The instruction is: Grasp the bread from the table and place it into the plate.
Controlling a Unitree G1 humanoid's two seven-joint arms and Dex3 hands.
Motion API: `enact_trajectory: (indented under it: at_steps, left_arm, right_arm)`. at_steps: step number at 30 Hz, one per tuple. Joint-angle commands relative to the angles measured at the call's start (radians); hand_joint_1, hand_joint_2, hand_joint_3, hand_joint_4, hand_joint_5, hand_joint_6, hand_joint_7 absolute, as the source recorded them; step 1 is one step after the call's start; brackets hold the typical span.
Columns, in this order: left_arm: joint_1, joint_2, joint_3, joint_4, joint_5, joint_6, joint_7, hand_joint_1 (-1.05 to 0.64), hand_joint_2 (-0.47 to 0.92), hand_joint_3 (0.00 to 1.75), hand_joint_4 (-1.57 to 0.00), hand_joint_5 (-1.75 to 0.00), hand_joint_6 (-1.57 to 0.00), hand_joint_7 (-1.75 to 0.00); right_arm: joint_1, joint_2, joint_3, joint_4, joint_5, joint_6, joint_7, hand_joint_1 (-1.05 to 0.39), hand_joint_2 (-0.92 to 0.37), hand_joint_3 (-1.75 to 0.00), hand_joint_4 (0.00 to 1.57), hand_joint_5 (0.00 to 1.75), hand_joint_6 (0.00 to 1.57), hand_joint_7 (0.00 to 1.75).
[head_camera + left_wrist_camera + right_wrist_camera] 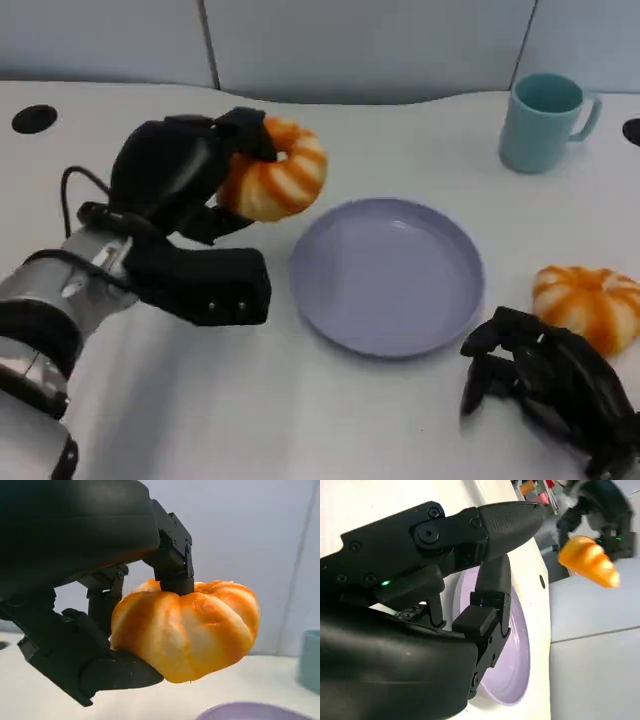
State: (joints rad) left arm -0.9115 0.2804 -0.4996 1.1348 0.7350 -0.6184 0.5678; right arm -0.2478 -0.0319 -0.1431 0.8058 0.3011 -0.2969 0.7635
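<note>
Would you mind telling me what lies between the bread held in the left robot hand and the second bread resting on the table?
In the head view, the purple plate lies between the held bread and the other bread.

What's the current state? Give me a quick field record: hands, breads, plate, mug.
left hand: holds a bread lifted off the table, beside the plate's left rim
right hand: holds nothing, low on the table by the second bread
second bread: lies on the table, right of the plate
plate: holds nothing yet
mug: upright, far right
</note>
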Motion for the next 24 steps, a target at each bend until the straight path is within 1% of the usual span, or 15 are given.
enact_trajectory:
  at_steps: [1, 5, 8, 24]
  left_arm:
    - [-0.02, -0.021, -0.009, -0.023, -0.001, -0.023, -0.028, -0.2, 0.57, 1.16, -0.91, -1.75, -0.74, -1.75]
    - [-0.038, -0.049, -0.012, -0.024, -0.007, -0.035, -0.08, -0.23, 0.57, 1.16, -0.92, -1.75, -0.74, -1.75]
    - [-0.05, -0.062, -0.021, -0.02, 0.004, -0.039, -0.089, -0.23, 0.56, 1.08, -0.93, -1.75, -0.73, -1.75]
    - [-0.053, -0.063, -0.027, -0.016, 0.002, -0.041, -0.088, -0.23, 0.57, 1.03, -0.93, -1.75, -0.73, -1.75]
  right_arm:
    - [0.029, -0.01, 0.003, 0.005, -0.01, 0.017, -0.013, -0.51, -0.92, -0.21, 0.68, 1.54, 0.72, 1.11]
    - [0.029, -0.007, 0.005, 0.007, -0.011, 0.012, -0.015, -0.51, -0.92, -0.22, 0.68, 1.55, 0.72, 1.12]
    - [0.033, -0.006, 0.008, 0.003, -0.017, 0.006, -0.023, -0.51, -0.92, -0.22, 0.68, 1.55, 0.72, 1.12]
    - [0.035, -0.007, 0.013, -0.001, -0.015, 0.006, -0.027, -0.51, -0.92, -0.22, 0.68, 1.55, 0.72, 1.12]
